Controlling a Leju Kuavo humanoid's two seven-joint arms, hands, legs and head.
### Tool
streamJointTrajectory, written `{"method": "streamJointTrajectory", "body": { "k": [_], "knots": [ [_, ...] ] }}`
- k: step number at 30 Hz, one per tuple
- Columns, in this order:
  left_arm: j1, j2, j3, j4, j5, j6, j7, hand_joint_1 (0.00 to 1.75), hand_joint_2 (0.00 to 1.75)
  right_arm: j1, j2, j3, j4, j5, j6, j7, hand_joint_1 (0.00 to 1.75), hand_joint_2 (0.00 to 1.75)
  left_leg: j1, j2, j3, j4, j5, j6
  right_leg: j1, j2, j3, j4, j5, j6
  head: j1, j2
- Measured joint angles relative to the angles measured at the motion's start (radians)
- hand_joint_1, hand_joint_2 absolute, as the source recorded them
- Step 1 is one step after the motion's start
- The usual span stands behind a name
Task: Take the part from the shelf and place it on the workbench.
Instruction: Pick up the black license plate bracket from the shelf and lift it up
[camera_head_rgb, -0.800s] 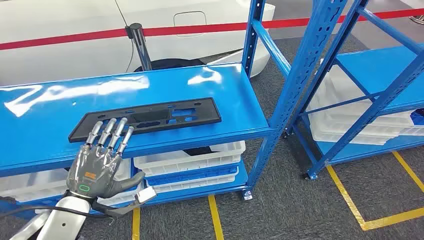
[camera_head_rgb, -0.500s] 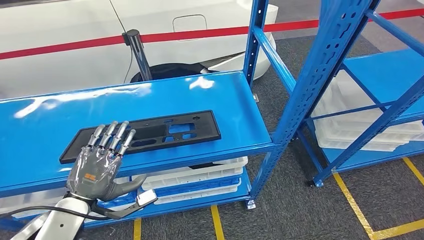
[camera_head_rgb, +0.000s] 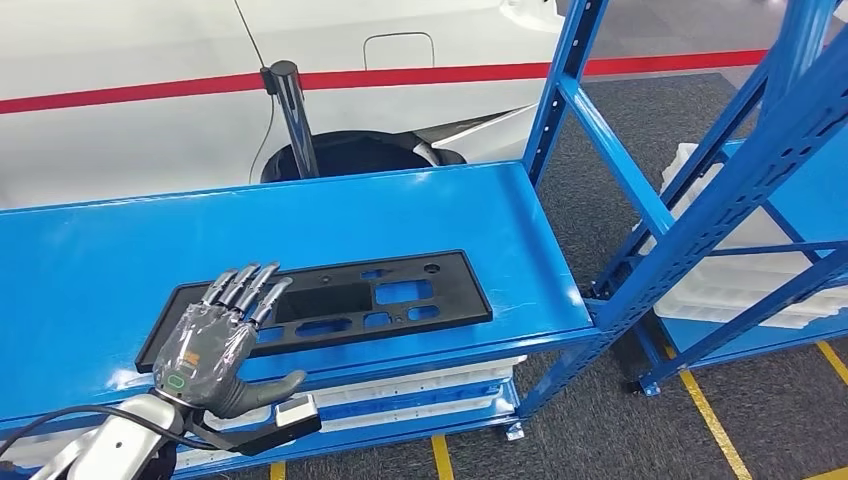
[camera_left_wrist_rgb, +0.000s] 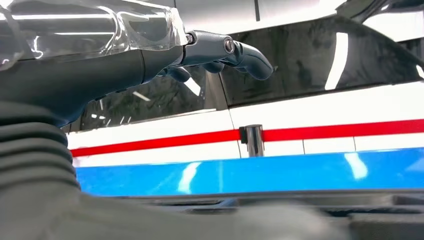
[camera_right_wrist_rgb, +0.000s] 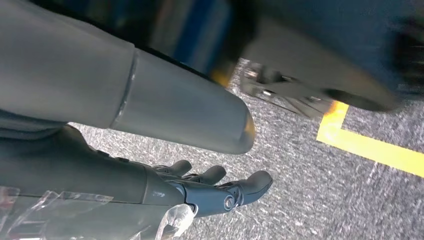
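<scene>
Left hand: the left hand comes in at the lower left of the head view, back of the hand up, thumb stretched out to the side below the shelf edge, fingers straight and apart, lying over the left end of the part. It holds nothing. Whether the fingertips touch the part or hover just above it cannot be told.
Left wrist view: the dark fingers reach out level over the blue shelf board; a dark blurred strip at the near edge may be the part, not certain.
Part: the black plastic plate, long and flat with several rectangular cut-outs and small round holes, lies flat on the blue shelf, near its front edge, its long side running along that edge. It is still on the shelf.
Under the shelf: white plastic trays stacked on the lower level.
Behind the shelf: a dark post carrying a red barrier tape, and behind it the white body of a car.
Right side: blue shelf uprights of a second rack, more white trays in it, grey carpet with yellow floor lines.
Right hand: the right hand hangs over the grey carpet by a yellow line, fingers loosely apart, with nothing in them.
</scene>
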Motion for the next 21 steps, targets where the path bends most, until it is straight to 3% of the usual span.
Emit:
{"method": "streamJointTrajectory", "body": {
  "k": [1, 3, 4, 6, 9, 11, 13, 14, 15, 16, 19, 21],
  "knots": [
    [0.001, 0.0, 0.0, 0.0, 0.003, -0.001, 0.0, 0.0, 1.75, 0.001, 0.0, 0.0, 0.0, 0.0, 0.0, 0.0, 0.0, 0.0, -0.004, -0.002, 0.008, 0.0, -0.005, 0.001, 0.003, 0.0, -0.002, -0.038, 0.044, -0.008, 0.0, 0.0],
    [0.001, 0.0, -0.001, 0.002, 0.005, -0.004, 0.0, 0.0, 1.75, 0.002, -0.001, 0.001, 0.0, 0.0, 0.0, -0.001, 0.0, 0.0, -0.01, -0.005, 0.025, -0.002, -0.014, 0.0, 0.014, 0.0, 0.032, -0.173, 0.14, -0.034, -0.001, 0.0],
    [0.001, 0.0, -0.001, 0.003, 0.006, -0.007, 0.0, 0.0, 1.75, 0.001, -0.002, 0.001, 0.001, 0.0, 0.0, -0.001, 0.0, 0.0, -0.012, -0.005, 0.03, -0.002, -0.018, -0.003, 0.019, -0.002, 0.049, -0.227, 0.169, -0.044, -0.001, 0.0],
    [0.003, 0.0, -0.005, 0.007, 0.005, -0.01, 0.0, 0.0, 1.75, -0.002, -0.004, 0.001, 0.001, 0.001, 0.0, -0.001, 0.0, 0.0, -0.011, -0.004, 0.034, -0.006, -0.023, -0.011, 0.028, -0.004, 0.061, -0.271, 0.182, -0.056, -0.001, 0.0],
    [0.005, 0.0, -0.012, 0.013, -0.002, -0.015, 0.0, 0.0, 1.75, -0.006, -0.002, 0.004, 0.001, 0.003, 0.001, -0.001, 0.0, 0.0, -0.009, -0.003, 0.033, 0.001, -0.033, -0.027, 0.021, -0.005, 0.075, -0.295, 0.195, -0.057, 0.0, 0.0],
    [0.005, 0.0, -0.015, 0.017, -0.009, -0.019, 0.0, 0.0, 1.75, -0.005, -0.001, 0.006, 0.001, 0.003, 0.001, -0.002, 0.0, 0.0, -0.006, -0.002, 0.001, 0.073, -0.076, -0.04, 0.012, -0.008, 0.085, -0.309, 0.203, -0.057, -0.002, 0.0],
    [0.008, 0.0, -0.017, 0.022, -0.013, -0.023, -0.001, 0.0, 1.75, -0.005, -0.001, 0.006, 0.001, 0.003, 0.001, -0.002, 0.0, 0.0, 0.001, -0.002, -0.061, 0.202, -0.134, -0.053, 0.01, -0.008, 0.086, -0.311, 0.203, -0.058, -0.005, 0.0],
    [0.011, 0.0, -0.017, 0.025, -0.015, -0.025, -0.001, 0.0, 1.75, -0.005, 0.0, 0.007, 0.001, 0.003, 0.001, -0.002, 0.0, 0.0, 0.006, -0.002, -0.085, 0.249, -0.147, -0.059, 0.01, -0.007, 0.086, -0.311, 0.202, -0.057, -0.005, 0.0],
    [0.013, 0.0, -0.018, 0.028, -0.015, -0.025, -0.001, 0.0, 1.75, -0.005, 0.0, 0.007, 0.001, 0.003, 0.001, -0.002, 0.0, 0.0, 0.009, -0.002, -0.092, 0.26, -0.142, -0.063, 0.008, -0.006, 0.087, -0.31, 0.2, -0.056, -0.005, 0.0],
    [0.014, 0.0, -0.019, 0.031, -0.016, -0.026, -0.001, 0.0, 1.75, -0.005, 0.0, 0.008, 0.001, 0.003, 0.001, -0.002, 0.0, 0.0, 0.012, -0.002, -0.077, 0.227, -0.118, -0.067, 0.006, -0.005, 0.09, -0.31, 0.198, -0.053, -0.005, 0.0],
    [0.015, 0.0, -0.019, 0.037, -0.017, -0.027, -0.001, 0.0, 1.75, -0.005, 0.0, 0.013, 0.001, 0.003, 0.001, -0.001, 0.0, 0.0, 0.015, -0.002, 0.024, 0.024, -0.033, -0.069, 0.004, -0.002, 0.098, -0.306, 0.186, -0.038, -0.005, 0.0],
    [0.018, 0.0, -0.019, 0.042, -0.016, -0.027, 0.0, 0.0, 1.75, -0.005, -0.001, 0.016, 0.001, 0.003, 0.001, -0.001, 0.0, 0.0, 0.013, -0.003, 0.05, -0.026, -0.023, -0.057, 0.007, -0.001, 0.098, -0.305, 0.181, -0.029, -0.005, 0.0]
  ]
}}
